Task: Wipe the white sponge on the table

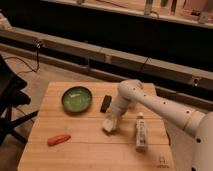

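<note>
The white sponge [108, 126] lies on the light-wood table [85, 145], right of its middle. My gripper [112, 120] reaches down from the white arm [150, 102] and holds the sponge. The sponge's upper part is hidden under the gripper.
A green bowl [76, 99] stands at the back left. A black bar [105, 103] lies just behind the sponge. A white tube with a label [141, 132] lies to the right. An orange carrot [58, 139] lies at the front left. A black chair [7, 100] stands left of the table.
</note>
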Robot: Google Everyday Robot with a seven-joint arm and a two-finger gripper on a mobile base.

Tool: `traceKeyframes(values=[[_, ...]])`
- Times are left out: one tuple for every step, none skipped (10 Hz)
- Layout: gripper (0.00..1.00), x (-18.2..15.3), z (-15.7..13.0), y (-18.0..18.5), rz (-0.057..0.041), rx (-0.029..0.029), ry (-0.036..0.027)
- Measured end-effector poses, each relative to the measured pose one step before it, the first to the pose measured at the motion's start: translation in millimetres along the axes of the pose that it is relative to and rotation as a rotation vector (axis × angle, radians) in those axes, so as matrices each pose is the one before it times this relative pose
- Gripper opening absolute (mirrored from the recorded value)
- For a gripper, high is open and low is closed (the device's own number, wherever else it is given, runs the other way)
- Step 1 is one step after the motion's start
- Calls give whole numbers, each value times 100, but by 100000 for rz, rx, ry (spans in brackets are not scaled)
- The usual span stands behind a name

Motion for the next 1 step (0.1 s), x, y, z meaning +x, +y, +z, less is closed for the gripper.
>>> traceKeyframes(values=[[6,25,-31,104,832,-11,-235]])
